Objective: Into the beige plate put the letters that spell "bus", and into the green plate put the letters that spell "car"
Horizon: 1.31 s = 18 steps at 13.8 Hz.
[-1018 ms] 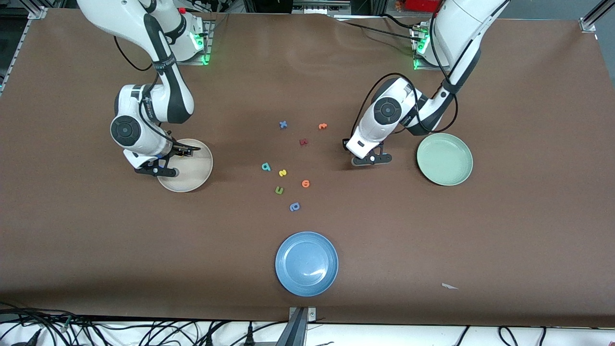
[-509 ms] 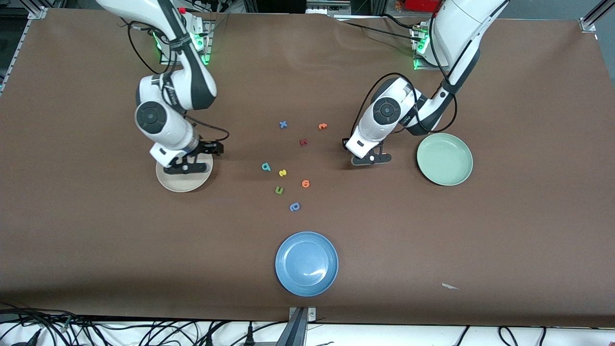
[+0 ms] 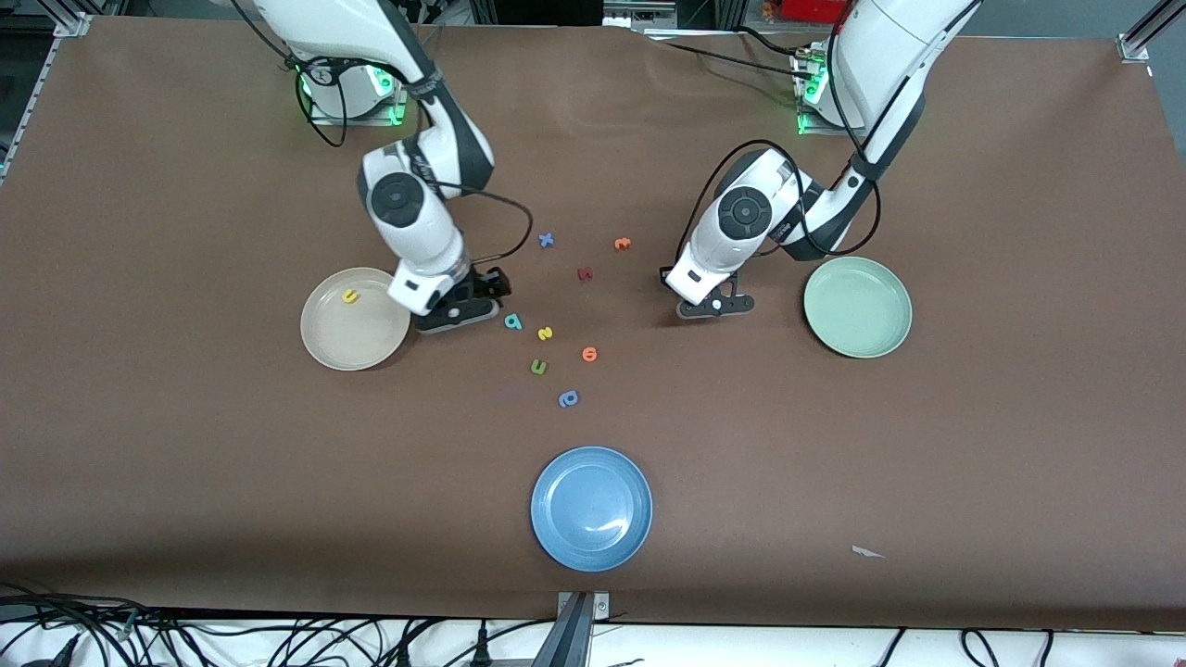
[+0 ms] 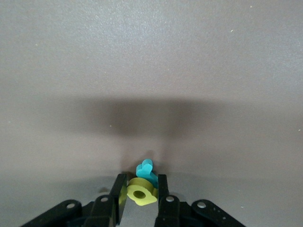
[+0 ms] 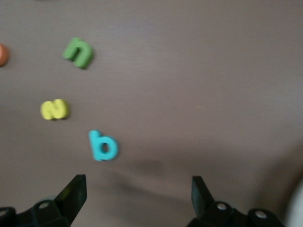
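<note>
The beige plate (image 3: 326,338) holds a yellow u (image 3: 350,296). My right gripper (image 3: 460,312) (image 5: 138,194) hangs open and empty, low over the table between that plate and the teal b (image 3: 512,321) (image 5: 103,145). The yellow s (image 3: 545,333) (image 5: 55,109) lies just past the b. My left gripper (image 3: 713,308) (image 4: 142,178) is down at the table beside the green plate (image 3: 857,307), which shows nothing in it. It is shut on a yellow a (image 4: 141,192), and a teal letter (image 4: 147,170) is wedged at its fingertips.
Loose letters lie mid-table: blue x (image 3: 547,240), orange t (image 3: 623,244), dark red letter (image 3: 585,274), orange letter (image 3: 589,353), green u-shape (image 3: 538,368) (image 5: 78,52) and blue p-shape (image 3: 568,399). A blue plate (image 3: 591,508) sits nearest the front camera. A white scrap (image 3: 866,552) lies toward the left arm's end.
My right gripper opened over the beige plate, left the yellow u there and swung toward the teal b. My left gripper stayed put and closed in on the letters.
</note>
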### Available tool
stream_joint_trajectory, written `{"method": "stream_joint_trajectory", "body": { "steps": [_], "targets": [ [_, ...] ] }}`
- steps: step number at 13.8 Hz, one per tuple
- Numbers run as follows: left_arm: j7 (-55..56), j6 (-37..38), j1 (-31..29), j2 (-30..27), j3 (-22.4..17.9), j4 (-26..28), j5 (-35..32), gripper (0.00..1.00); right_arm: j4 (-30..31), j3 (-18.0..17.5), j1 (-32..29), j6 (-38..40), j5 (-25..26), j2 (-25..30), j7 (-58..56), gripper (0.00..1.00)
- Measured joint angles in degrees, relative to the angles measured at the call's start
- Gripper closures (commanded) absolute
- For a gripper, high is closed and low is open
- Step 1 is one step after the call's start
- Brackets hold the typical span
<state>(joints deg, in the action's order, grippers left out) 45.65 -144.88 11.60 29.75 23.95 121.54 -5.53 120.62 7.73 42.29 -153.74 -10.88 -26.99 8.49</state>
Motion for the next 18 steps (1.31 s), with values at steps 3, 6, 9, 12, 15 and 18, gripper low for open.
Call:
{"method": "stream_joint_trajectory", "body": {
  "steps": [3, 6, 9, 12, 15, 18],
  "targets": [
    [0.2, 0.1, -0.2, -0.1, -0.1, -0.5, 0.0, 0.84, -2.6, -0.2, 1.8, -1.9, 0.4, -3.2, 0.1, 0.22],
    [0.2, 7.7, -1.5, -1.4, -0.2, -5.8, 0.0, 0.84, -2.8, -0.1, 1.7, -7.9, 1.5, -5.6, 0.0, 0.49],
    [-0.2, 21.2, -3.8, -2.9, -0.2, -13.7, 0.0, 0.85, -2.8, -0.1, 1.7, -9.5, 1.6, -6.4, 0.0, 0.59],
    [-5.7, 31.3, -9.2, -3.2, -0.5, -18.0, -0.1, 0.85, -3.0, -0.2, 1.7, -9.6, 1.6, -6.3, 0.0, 0.90],
    [-14.7, 34.0, -17.9, -3.1, -1.0, -18.4, -1.5, 0.85, -3.1, -0.2, 1.7, -9.5, 1.7, -6.1, 0.0, 0.90],
    [-21.6, 34.8, -25.1, -1.9, -1.2, -17.9, -8.3, 0.84, -3.3, 1.1, 1.7, -5.9, 1.7, -4.9, -0.2, 0.90]
  ]
}}
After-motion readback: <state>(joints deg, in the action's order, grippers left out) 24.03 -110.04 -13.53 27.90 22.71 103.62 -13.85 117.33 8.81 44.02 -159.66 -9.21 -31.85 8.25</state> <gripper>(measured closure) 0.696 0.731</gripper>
